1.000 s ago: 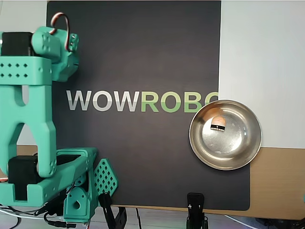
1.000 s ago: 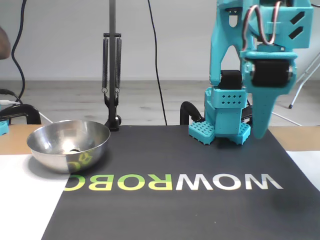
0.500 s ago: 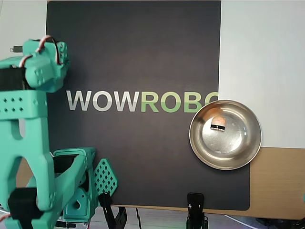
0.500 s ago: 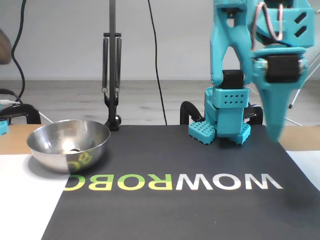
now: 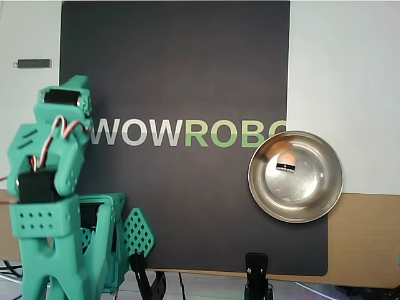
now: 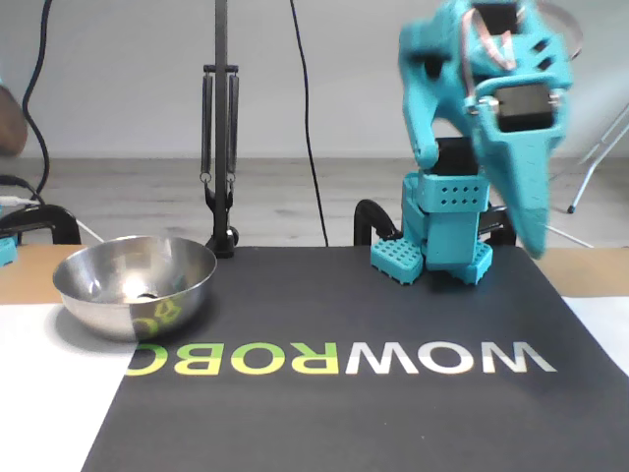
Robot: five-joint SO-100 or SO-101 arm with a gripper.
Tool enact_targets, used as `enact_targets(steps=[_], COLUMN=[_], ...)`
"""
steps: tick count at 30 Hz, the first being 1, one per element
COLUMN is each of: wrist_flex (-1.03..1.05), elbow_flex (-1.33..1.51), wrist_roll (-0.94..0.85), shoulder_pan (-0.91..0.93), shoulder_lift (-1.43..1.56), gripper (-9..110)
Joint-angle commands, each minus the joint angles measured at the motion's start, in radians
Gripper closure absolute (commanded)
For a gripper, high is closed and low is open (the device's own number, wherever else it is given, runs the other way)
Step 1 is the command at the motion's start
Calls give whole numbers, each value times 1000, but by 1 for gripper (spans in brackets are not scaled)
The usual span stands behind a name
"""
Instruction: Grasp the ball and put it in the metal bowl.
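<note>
The metal bowl (image 5: 312, 203) sits at the mat's right edge in the overhead view and at the left (image 6: 177, 270) in the fixed view. The small tan ball (image 5: 285, 155) rests inside it near the far wall, above a dark reflection; in the fixed view a pale glint and a small dark spot show there. My teal arm (image 5: 53, 162) stands at the left of the overhead view. Its gripper (image 6: 536, 244) hangs point-down above the mat's right side in the fixed view, blurred and far from the bowl. The fingers look closed together into one taper with nothing between them.
A black mat (image 5: 187, 69) with WOWROBO lettering covers most of the table. A small dark bar (image 5: 32, 63) lies on the white surface at the upper left. Black clamps (image 5: 256, 272) grip the near edge. A lamp stand (image 6: 220, 128) rises behind the bowl.
The arm has folded back toward its base, carrying the gripper left in the overhead view, right and tilted in the fixed view. Ball and bowl have not moved.
</note>
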Motion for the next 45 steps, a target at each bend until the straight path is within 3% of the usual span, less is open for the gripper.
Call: enact_targets(steps=[1, 16, 20, 28, 33, 45], wrist_flex=[-37, -261, -311, -239, -138, -5], elbow_flex=[74, 543, 617, 615, 615, 615], wrist_roll=[-3, -6, -6, -14, -138, -140], shoulder_pan=[20, 75, 77, 77, 77, 77], shoulder_lift=[152, 692, 715, 710, 710, 710], gripper=[102, 102, 102, 102, 102, 102])
